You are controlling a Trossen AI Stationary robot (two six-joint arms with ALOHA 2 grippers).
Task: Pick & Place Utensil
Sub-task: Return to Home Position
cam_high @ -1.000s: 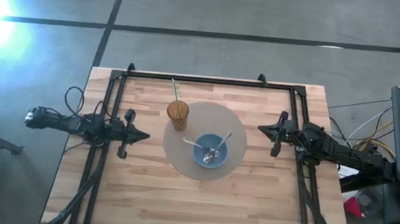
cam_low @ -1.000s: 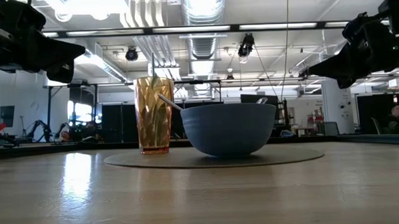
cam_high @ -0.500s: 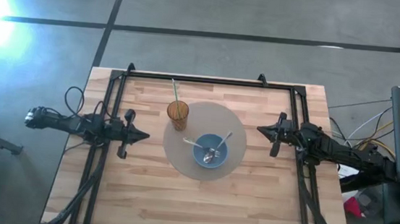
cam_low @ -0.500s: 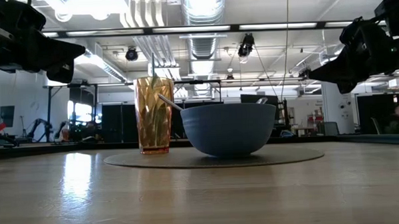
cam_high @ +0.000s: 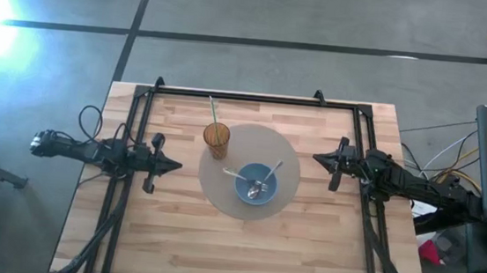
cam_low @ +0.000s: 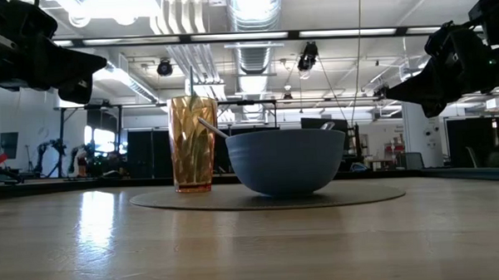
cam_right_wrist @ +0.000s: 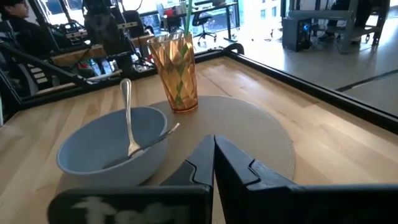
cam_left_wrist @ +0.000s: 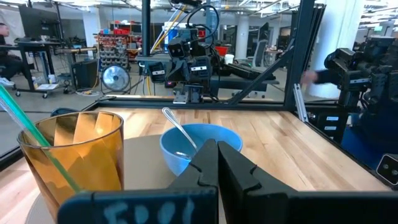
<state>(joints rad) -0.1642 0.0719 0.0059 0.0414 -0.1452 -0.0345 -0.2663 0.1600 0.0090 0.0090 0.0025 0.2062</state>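
Note:
A blue bowl [cam_high: 257, 184] sits on a round grey mat [cam_high: 288, 155] in the middle of the table. Two silver utensils [cam_high: 266, 180] lie in it, handles leaning on the rim; one handle [cam_right_wrist: 126, 112] stands up in the right wrist view. An amber cup [cam_high: 217, 139] with a green straw [cam_high: 212, 110] stands on the mat's far left edge. My left gripper [cam_high: 176, 164] hovers shut, left of the mat. My right gripper [cam_high: 317, 157] hovers shut, right of the mat. Both are above the table in the low view.
Black frame rails [cam_high: 238, 97] run along the table's far edge and down both sides. Bare wood [cam_high: 233, 251] lies on the near side of the mat. The room beyond holds desks and equipment.

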